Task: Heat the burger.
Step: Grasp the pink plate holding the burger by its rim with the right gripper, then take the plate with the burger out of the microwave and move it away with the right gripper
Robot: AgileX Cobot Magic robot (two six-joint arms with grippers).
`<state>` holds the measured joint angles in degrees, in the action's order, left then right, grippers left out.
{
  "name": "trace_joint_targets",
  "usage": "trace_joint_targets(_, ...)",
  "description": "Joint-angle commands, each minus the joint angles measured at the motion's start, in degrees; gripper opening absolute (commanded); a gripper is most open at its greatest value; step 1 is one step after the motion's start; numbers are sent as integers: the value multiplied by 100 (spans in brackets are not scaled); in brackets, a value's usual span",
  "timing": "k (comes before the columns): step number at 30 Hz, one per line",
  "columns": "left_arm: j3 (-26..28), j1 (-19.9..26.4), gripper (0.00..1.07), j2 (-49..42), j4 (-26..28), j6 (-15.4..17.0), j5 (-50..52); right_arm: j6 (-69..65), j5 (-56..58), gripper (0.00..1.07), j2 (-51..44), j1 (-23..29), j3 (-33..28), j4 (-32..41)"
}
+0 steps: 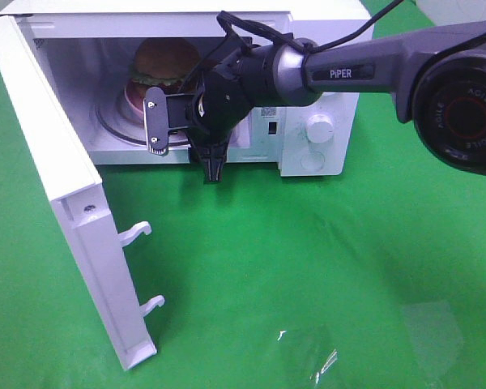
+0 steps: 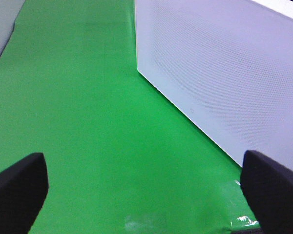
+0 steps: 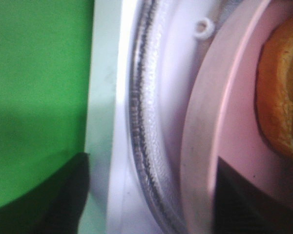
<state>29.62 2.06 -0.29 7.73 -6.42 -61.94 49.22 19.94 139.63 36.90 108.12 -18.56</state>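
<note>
The burger [image 1: 166, 58], with a brown bun and a green lettuce edge, sits on a round pink plate [image 1: 136, 101] on the glass turntable [image 1: 112, 123] inside the open white microwave [image 1: 324, 32]. My right gripper [image 1: 182, 144] is at the microwave's opening, just in front of the plate, open and empty. In the right wrist view its dark fingers [image 3: 63, 200] stand wide apart, with the plate's rim [image 3: 219, 126] and the turntable's edge [image 3: 144, 126] between them and the bun [image 3: 283, 97] at the side. My left gripper [image 2: 144, 195] is open over the green cloth, out of the exterior view.
The microwave door [image 1: 65, 186] stands swung open to the left, with two latch hooks [image 1: 138, 232] sticking out. A control knob [image 1: 320, 126] is on the right panel. The microwave's white side wall [image 2: 219, 68] is beside the left gripper. Green cloth [image 1: 308, 275] covers the table.
</note>
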Motion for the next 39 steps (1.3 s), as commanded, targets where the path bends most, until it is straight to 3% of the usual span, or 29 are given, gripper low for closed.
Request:
trace_joint_targets(1, -6, 11, 100, -103, 6, 17, 69, -6, -160, 46, -11, -29, 46, -11)
trace_joint_targets(2, -6, 11, 100, -103, 6, 17, 69, -6, -160, 33, -11, -29, 46, -11)
trace_joint_targets(3, -6, 11, 100, -103, 6, 17, 69, -6, -160, 33, -11, -29, 46, -11)
trace_joint_targets(4, -6, 11, 100, -103, 6, 17, 69, -6, -160, 19, -11, -23, 46, -11)
trace_joint_targets(5, -6, 11, 100, -103, 6, 17, 69, -6, -160, 19, -11, -23, 46, -11)
trace_joint_targets(7, -6, 11, 100, -103, 6, 17, 69, -6, -155, 4, -11, -23, 46, -11)
trace_joint_targets(9, -6, 11, 100, -103, 6, 17, 69, -6, -126, 0, -11, -11, 46, -11)
trace_joint_targets(28, -6, 11, 100, -103, 6, 17, 69, 264, 814, 0, -498, 57, 23, 476)
trace_joint_targets(33, -6, 11, 100, -103, 6, 17, 69, 951, 596, 0, -859, 57, -453, 625)
trace_joint_targets(35, -6, 11, 100, -103, 6, 17, 69, 1301, 235, 0, -1175, 57, -1066, 642)
trace_joint_targets(39, -6, 11, 100, -103, 6, 17, 69, 1404, -218, 0, -1427, 57, -1547, 527)
